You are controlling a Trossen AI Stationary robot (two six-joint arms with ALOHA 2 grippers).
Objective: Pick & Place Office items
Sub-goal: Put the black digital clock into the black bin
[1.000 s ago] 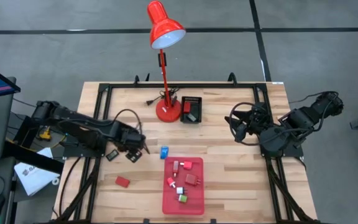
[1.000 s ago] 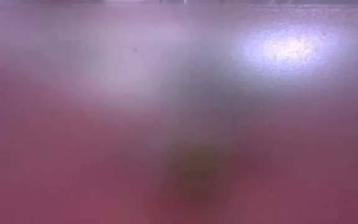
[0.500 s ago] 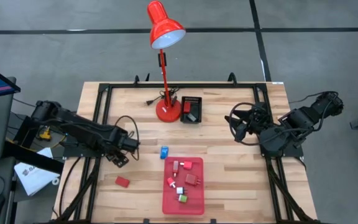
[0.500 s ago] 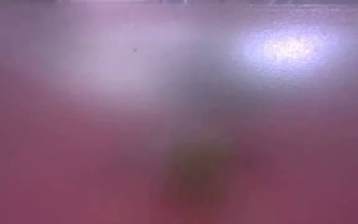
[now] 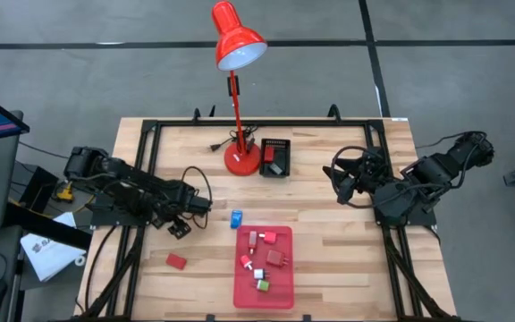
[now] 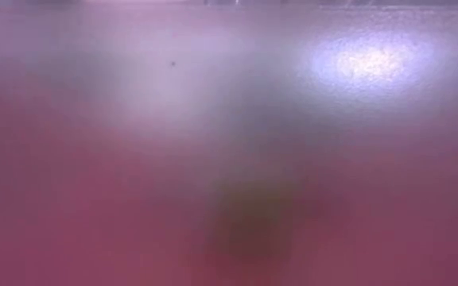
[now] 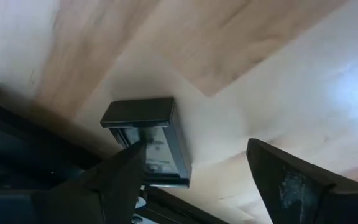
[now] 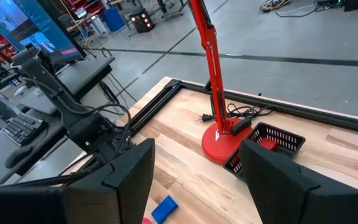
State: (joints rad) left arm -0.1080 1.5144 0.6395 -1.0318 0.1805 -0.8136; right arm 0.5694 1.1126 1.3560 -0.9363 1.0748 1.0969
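The left tool (image 5: 180,227), fingers spread, has swung back over the black piece (image 7: 151,140) on the surface (image 5: 329,233), seemingly lining up a grasp.

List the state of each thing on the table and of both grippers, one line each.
Left gripper: open, empty, beside a black item.
Black item: flat on the table, ungripped.
Right gripper: open, empty.
Lamp: upright.
Tray: holds several small pieces.
Blue piece: loose on the table.
Red block: loose on the table.
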